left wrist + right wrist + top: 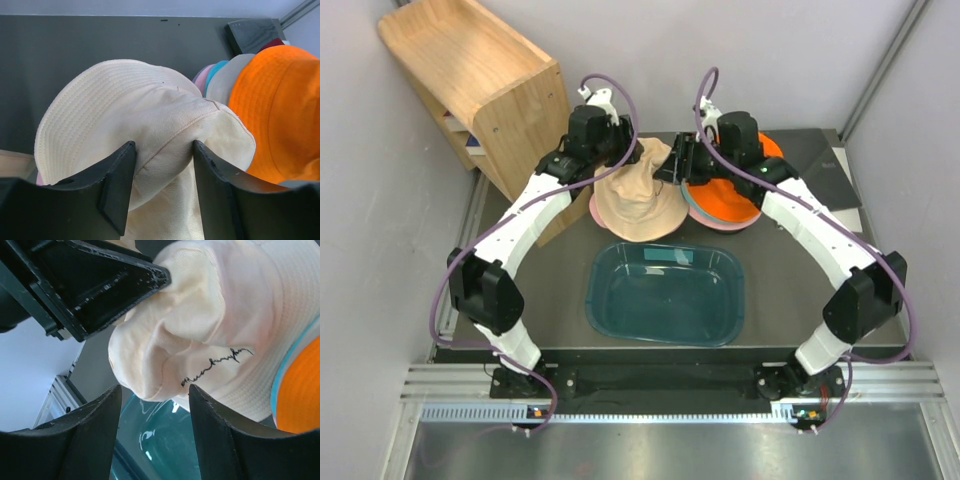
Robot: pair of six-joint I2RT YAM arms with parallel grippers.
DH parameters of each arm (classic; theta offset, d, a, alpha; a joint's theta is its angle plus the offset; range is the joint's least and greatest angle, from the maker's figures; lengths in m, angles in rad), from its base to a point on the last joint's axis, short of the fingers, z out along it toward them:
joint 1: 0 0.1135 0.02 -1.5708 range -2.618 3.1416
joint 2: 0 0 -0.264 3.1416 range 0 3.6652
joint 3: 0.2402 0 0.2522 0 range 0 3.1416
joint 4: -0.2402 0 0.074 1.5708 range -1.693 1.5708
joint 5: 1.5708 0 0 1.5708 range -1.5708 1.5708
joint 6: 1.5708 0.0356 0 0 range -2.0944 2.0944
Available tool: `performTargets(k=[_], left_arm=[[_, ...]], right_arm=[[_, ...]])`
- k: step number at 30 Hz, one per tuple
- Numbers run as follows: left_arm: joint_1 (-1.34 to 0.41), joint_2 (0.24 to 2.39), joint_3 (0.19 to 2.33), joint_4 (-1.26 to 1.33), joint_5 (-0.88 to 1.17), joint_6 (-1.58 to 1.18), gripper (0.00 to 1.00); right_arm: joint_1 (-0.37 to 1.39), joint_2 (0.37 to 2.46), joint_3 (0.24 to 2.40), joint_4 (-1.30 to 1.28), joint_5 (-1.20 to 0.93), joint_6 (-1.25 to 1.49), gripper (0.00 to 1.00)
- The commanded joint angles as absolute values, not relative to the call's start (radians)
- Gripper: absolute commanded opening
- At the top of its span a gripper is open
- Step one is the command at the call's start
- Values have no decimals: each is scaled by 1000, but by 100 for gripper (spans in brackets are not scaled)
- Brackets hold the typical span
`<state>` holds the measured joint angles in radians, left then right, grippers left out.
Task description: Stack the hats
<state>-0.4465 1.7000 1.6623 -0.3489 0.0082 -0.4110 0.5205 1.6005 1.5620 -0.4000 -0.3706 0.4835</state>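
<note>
A beige hat (638,200) hangs in the middle of the table's far side, over a pink hat (594,208). My left gripper (618,163) is closing on the beige hat's crown; in the left wrist view the fabric (150,110) fills the gap between the fingers (164,150). My right gripper (673,166) is open beside the hat; its fingertips (155,392) sit just short of the crown with black script (215,330). An orange hat (732,195) tops a stack at the right, with teal (216,70), lavender (202,76) and maroon (272,44) edges showing.
A dark teal plastic tub (665,290) sits in front of the hats, also below the right fingers (165,440). A wooden shelf unit (480,90) stands at the back left. A dark flat panel (825,165) lies at the back right.
</note>
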Motion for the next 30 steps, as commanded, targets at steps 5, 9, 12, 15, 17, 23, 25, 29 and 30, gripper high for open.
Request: performTargets(k=[5,9,12,15,17,23,25,29,30], left_arm=[[-446,1716,1697,-273,40,-393,49],[-446,1729,1698,-270,44,-393,42],[-446,1732,1700,-262,41,-393,32],[-443,1730,1704,-261,20,-380,14],[-445,1730,1709,-259,9,-371,3],[-434,1747,1759,-308,-66,-331,0],[-425,1747,1763,-307,-74,-324,0],[-403,1761,1758,-308,-45,-324,0],[-400,1767,1759,-314,-40,-325,0]], right_arm=[[557,1677,1658,-396,-406,485,54],[560,1716,1686,-403,-420,479,52],[560,1744,1713,-414,-431,476,40],[560,1753,1735,-416,-430,477,12],[560,1762,1753,-414,-425,479,0],[558,1804,1809,-419,-430,491,0],[558,1813,1819,-426,-425,491,0],[557,1821,1816,-459,-390,468,0],[554,1824,1813,-465,-384,466,0]])
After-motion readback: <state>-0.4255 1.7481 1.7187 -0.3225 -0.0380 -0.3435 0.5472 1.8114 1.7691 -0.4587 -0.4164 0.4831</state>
